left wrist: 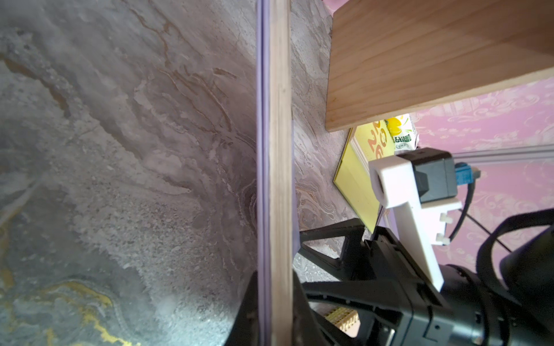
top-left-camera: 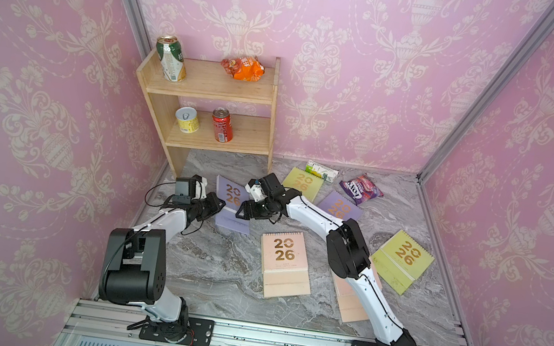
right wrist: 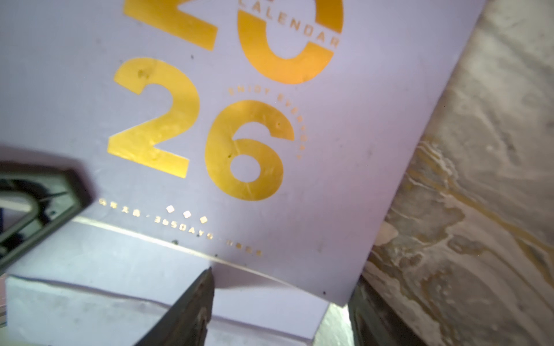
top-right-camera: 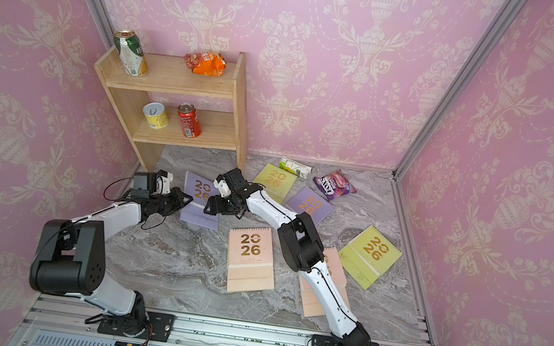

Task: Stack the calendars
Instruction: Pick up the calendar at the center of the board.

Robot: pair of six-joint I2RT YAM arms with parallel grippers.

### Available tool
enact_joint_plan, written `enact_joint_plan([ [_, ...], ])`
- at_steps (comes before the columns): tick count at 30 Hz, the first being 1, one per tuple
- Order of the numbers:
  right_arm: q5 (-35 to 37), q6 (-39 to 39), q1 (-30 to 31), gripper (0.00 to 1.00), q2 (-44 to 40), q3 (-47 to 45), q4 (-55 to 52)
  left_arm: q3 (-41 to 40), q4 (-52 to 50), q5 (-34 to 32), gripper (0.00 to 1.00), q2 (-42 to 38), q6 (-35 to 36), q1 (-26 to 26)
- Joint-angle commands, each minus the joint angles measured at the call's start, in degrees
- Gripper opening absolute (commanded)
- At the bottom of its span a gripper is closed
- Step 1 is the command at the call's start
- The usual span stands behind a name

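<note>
The wooden shelf (top-left-camera: 206, 92) stands in the far left corner of the marble table (top-left-camera: 217, 276) and holds four things. On its upper board are a green can (top-left-camera: 171, 59) and, well apart from it, an orange snack packet (top-left-camera: 242, 67). On the lower board a short yellow tin (top-left-camera: 187, 119) stands near a red can (top-left-camera: 222, 124) (both upright).

Just in front of the shelf's foot lies a lilac calendar (top-left-camera: 233, 193). The left gripper (top-left-camera: 218, 207) is clamped on its left edge; the left wrist view shows that edge running between the closed fingers. The edge is raised off the table. The right gripper (top-left-camera: 243, 211) hangs over the calendar's opposite side with its fingers spread, one above the cover and one past the edge, grasping nothing.

The other calendars lie scattered and unstacked: a peach one (top-left-camera: 286, 263), another peach one (top-left-camera: 349, 301) partly under the right arm, two yellow-green (top-left-camera: 302, 183) (top-left-camera: 403, 259) and a second lilac (top-left-camera: 342, 207).
</note>
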Motion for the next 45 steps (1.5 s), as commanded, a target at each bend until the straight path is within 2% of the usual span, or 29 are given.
enact_joint_plan([
  [1,-0.07,-0.02,0.98,0.70,-1.67,-1.99,-0.92,-0.19,-1.10,0.38,0.00,-0.95,0.92,-0.50],
  [9,0.39,-0.22,0.05,0.70,-6.48,-5.86,0.81,-0.70,-1.70,-0.85,0.00,-4.12,1.67,-0.50],
  [17,-1.01,1.18,-4.09,0.70,-20.06,-19.76,8.78,-2.27,2.60,3.54,0.00,-9.92,0.75,-0.50],
  [27,-13.20,9.04,-9.34,0.70,-33.72,-37.41,26.71,-6.00,12.90,13.13,0.00,-15.08,-3.70,-0.67],
  [34,-17.19,9.08,-9.92,0.70,-38.34,-42.44,30.97,-6.91,19.30,18.68,0.00,-18.16,-6.90,-2.77],
  [45,-17.08,12.43,-11.84,0.69,-42.99,-49.19,36.43,-7.27,19.17,20.33,0.00,-21.27,-7.15,-4.49],
])
